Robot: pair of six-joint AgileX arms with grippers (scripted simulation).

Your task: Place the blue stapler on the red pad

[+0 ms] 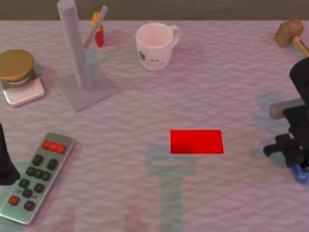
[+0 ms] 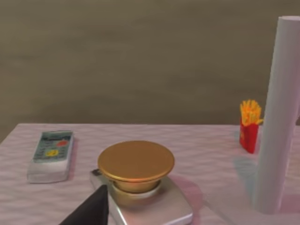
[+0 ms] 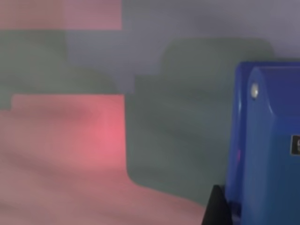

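The blue stapler [image 1: 301, 174] lies near the table's right edge, mostly hidden under my right gripper [image 1: 293, 153]. The right wrist view has the blue stapler [image 3: 265, 150] close up, with one black fingertip [image 3: 216, 208] beside its long side. The other finger is out of view and the stapler is held, so the right gripper reads as closed on it. The red pad [image 1: 196, 141] lies flat and bare at mid-table, well to the left of the stapler. My left gripper [image 1: 5, 164] is parked open at the left edge, one fingertip [image 2: 96, 208] showing.
A grey remote [image 1: 36, 176] lies front left. A gold-topped device on a silver base [image 1: 19, 75], a grey post on a stand [image 1: 77, 63], red fries box [image 1: 98, 30] and white mug [image 1: 155, 46] stand at the back. A wooden mallet [image 1: 291, 34] sits back right.
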